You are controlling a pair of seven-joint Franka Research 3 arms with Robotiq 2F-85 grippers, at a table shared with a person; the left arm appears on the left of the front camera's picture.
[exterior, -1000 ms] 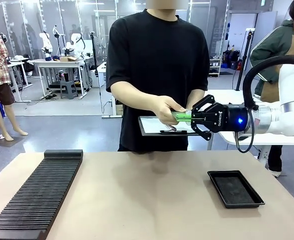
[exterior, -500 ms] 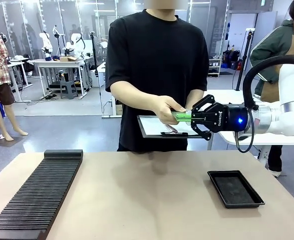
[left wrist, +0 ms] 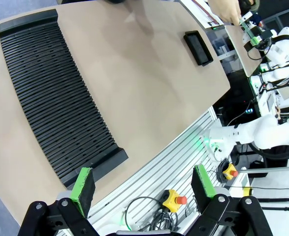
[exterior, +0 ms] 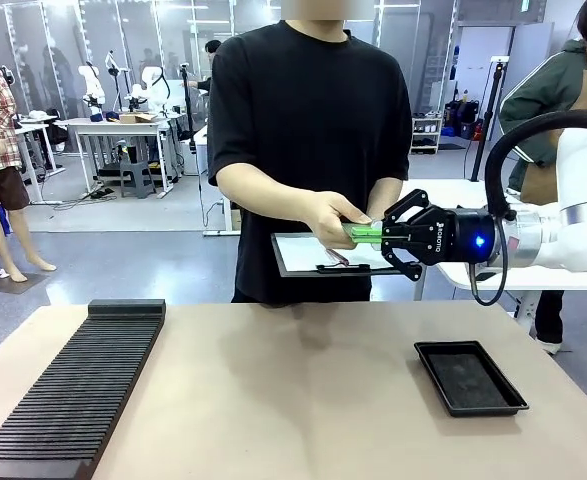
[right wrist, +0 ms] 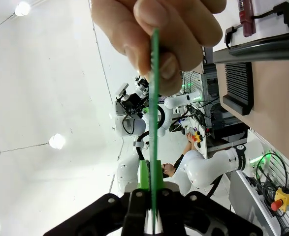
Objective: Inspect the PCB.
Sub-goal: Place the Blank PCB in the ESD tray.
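Observation:
The PCB (exterior: 364, 233) is a thin green board held level above the table's far edge. My right gripper (exterior: 387, 238) is shut on its right end. The person's hand (exterior: 331, 217) pinches its left end. In the right wrist view the PCB (right wrist: 154, 118) shows edge-on, running from my right gripper (right wrist: 152, 181) up to the person's fingers (right wrist: 156, 34). My left gripper (left wrist: 143, 183) is open and holds nothing, hovering high over the near left table edge. It sees the PCB (left wrist: 247, 30) far off.
The person's other hand holds a clipboard (exterior: 308, 255) with white paper just under the PCB. A shallow black tray (exterior: 470, 377) lies at the table's right. A long black slotted rack (exterior: 81, 382) covers the left side. Bare tabletop (exterior: 293, 400) lies between them.
The person has shifted slightly to the left, and the clipboard has moved a little with them. Both grips on the PCB are unchanged, and my arms have stayed still.

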